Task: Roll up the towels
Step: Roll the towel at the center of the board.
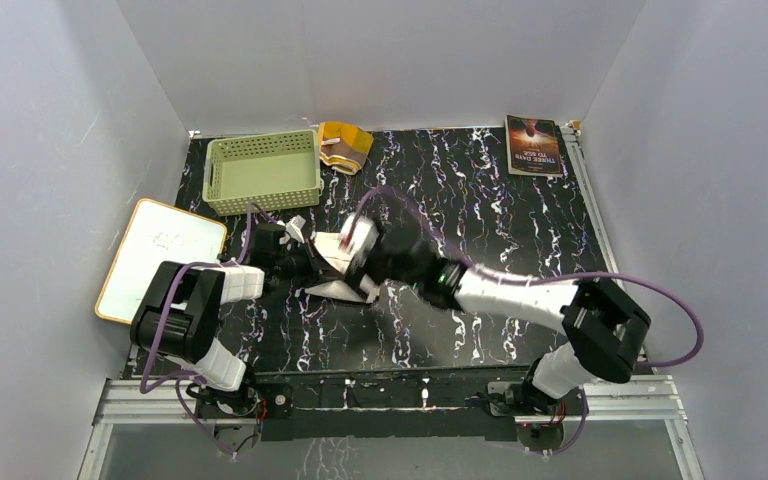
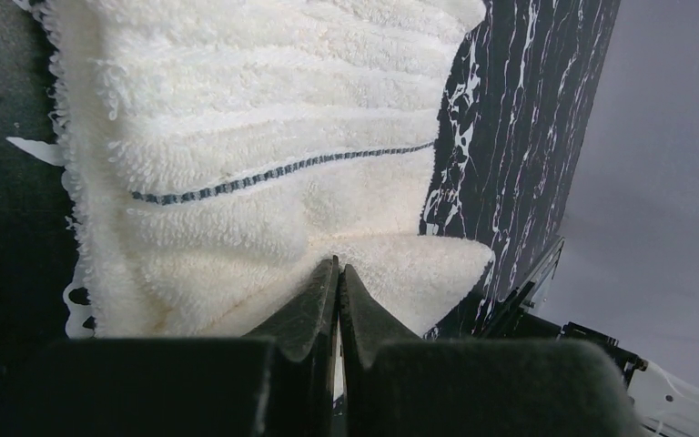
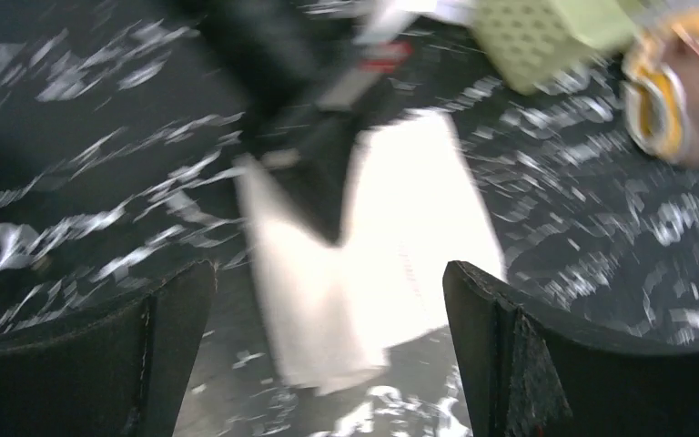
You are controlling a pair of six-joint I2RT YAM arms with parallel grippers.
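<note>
Right wrist: white towel (image 3: pixel 419 237) lengthwise up-frame

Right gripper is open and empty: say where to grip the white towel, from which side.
Probably the free end of the white towel, away from where the shut left gripper pinches it. It lies flat, so bring the open right gripper down from above, fingers straddling that edge.

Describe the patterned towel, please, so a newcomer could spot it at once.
Find the pale green perforated plastic basket at the black marbled table's far edge. Directly right of it lies a bundled brown and yellow cloth towel. The other towel is white with a thin dark grey stripe.
</note>
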